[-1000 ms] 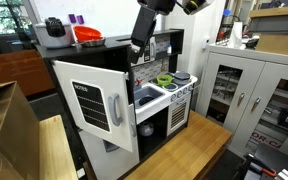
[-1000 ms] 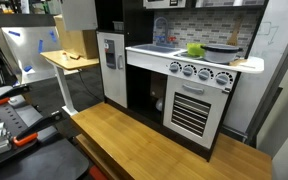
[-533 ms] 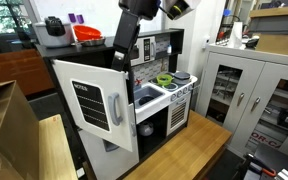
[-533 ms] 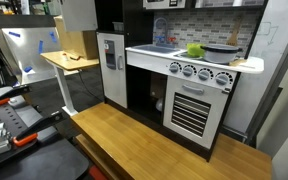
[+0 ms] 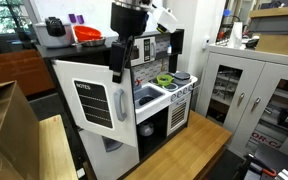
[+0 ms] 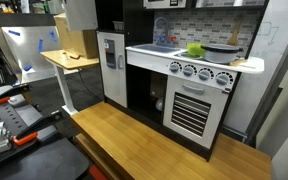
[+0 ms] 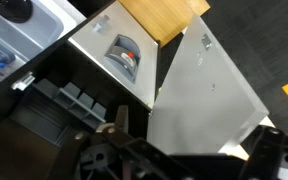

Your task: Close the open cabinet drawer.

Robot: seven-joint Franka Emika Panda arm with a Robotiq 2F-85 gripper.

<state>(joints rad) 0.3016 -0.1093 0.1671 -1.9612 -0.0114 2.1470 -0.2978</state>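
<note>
The cabinet drawer is the toy kitchen's large white door (image 5: 96, 105) with a black "NOTES" board and a vertical silver bar handle (image 5: 120, 103). It stands swung wide open. My gripper (image 5: 117, 68) hangs from above, over the door's top edge near the handle side. In the wrist view my gripper (image 7: 194, 128) looks open, its dark fingers apart at the bottom of the frame, with the door's plain white inner face (image 7: 209, 85) between them. It holds nothing. An exterior view (image 6: 80, 12) shows only a white panel at the top, and the gripper is out of view there.
The smaller white panel with a grey dispenser (image 6: 111, 62) (image 7: 124, 55) sits below beside the black opening. The toy sink and stove counter (image 5: 159, 92) hold a green item (image 6: 195, 50). A grey glass-door cabinet (image 5: 246, 90) stands beside it. A wooden table (image 6: 154, 145) is in front.
The arm has swung across and down from above the kitchen's back wall to the top edge of the open door. The door has swung a little toward closed.
</note>
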